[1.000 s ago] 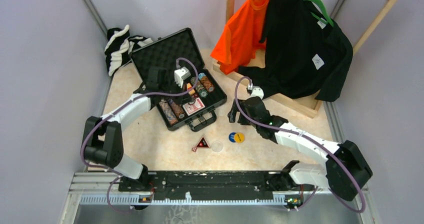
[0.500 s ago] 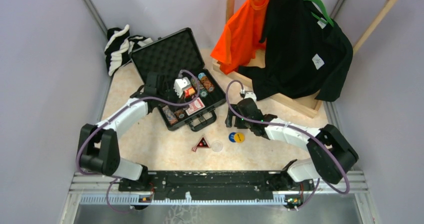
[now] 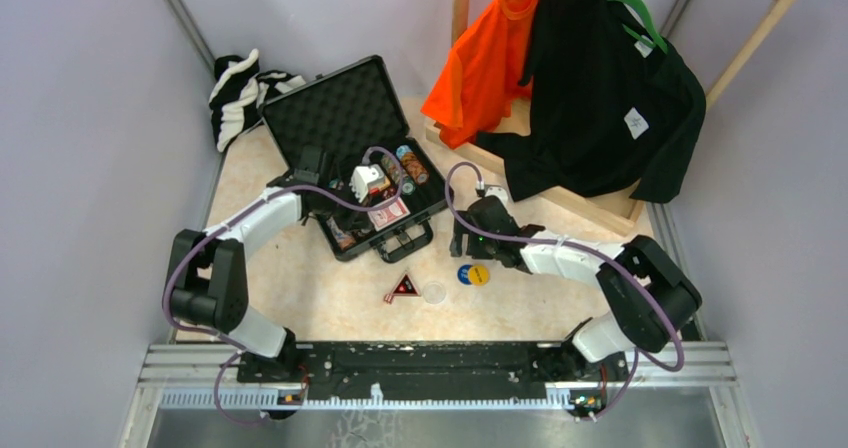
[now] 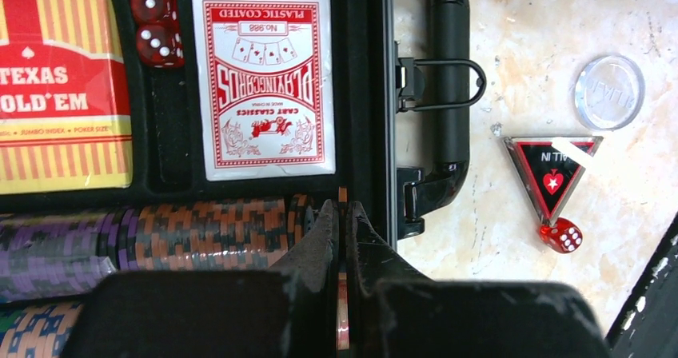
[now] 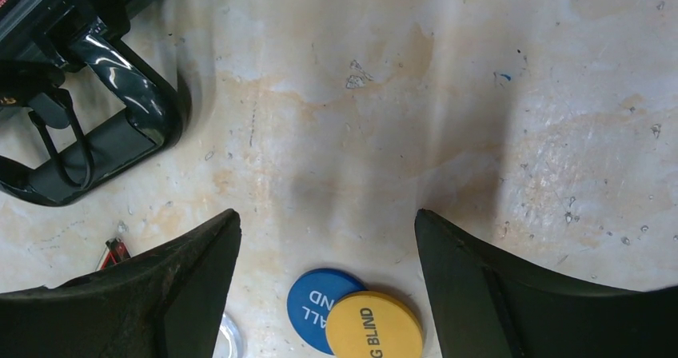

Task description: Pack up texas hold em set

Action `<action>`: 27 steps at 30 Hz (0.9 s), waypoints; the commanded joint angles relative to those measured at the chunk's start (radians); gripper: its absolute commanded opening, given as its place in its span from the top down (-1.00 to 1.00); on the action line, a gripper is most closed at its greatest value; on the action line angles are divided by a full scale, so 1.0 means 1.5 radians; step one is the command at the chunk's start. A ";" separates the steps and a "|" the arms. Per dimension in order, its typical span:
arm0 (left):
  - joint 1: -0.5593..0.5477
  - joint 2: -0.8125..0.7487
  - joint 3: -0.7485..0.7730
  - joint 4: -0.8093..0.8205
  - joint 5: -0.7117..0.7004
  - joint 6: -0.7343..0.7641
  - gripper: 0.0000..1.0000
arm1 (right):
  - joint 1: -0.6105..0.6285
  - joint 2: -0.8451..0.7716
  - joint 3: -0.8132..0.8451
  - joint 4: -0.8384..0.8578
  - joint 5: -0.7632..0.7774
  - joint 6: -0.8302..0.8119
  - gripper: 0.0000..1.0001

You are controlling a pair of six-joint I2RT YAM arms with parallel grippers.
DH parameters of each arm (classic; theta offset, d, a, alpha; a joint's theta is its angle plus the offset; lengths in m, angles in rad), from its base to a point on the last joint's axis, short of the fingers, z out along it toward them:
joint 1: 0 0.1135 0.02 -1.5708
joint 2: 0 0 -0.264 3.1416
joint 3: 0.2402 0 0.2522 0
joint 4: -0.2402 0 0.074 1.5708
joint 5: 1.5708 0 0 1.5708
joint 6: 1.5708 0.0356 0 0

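Observation:
The black briefcase [image 3: 335,110] lies open, its lid leaning back. Rows of poker chips [image 4: 200,232], a red card deck [image 4: 264,82], a Texas Hold'em box [image 4: 60,86] and red dice [image 4: 156,24] sit in the foam. My left gripper [image 4: 342,214] [image 3: 368,182] is shut on one orange chip, held on edge at the right end of the orange row. My right gripper [image 5: 328,230] [image 3: 461,240] hangs open over the table just behind the blue disc [image 5: 320,304] and yellow disc [image 5: 374,326]. The clear disc [image 3: 434,291] and black-red triangle [image 3: 403,287] lie in front of the case.
A loose red die [image 4: 564,236] lies by the triangle. The case handle [image 5: 96,134] juts toward the discs. An orange shirt [image 3: 490,53] and black shirt [image 3: 610,98] hang on a wooden rack at the back right. A striped cloth [image 3: 240,93] lies at the back left.
My left gripper has come down toward the front of the case with the chip. My right gripper has come down lower, closer to the blue and yellow discs.

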 commanded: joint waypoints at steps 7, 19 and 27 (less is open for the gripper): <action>0.036 0.045 0.033 -0.030 -0.012 0.014 1.00 | -0.001 0.027 0.041 -0.005 0.016 0.000 -0.60; 0.041 0.028 0.021 -0.003 -0.011 -0.006 1.00 | -0.001 0.030 0.038 -0.005 0.015 -0.003 -0.60; 0.046 0.019 0.017 0.017 -0.019 -0.027 0.89 | -0.001 0.034 0.035 0.001 0.011 -0.005 -0.60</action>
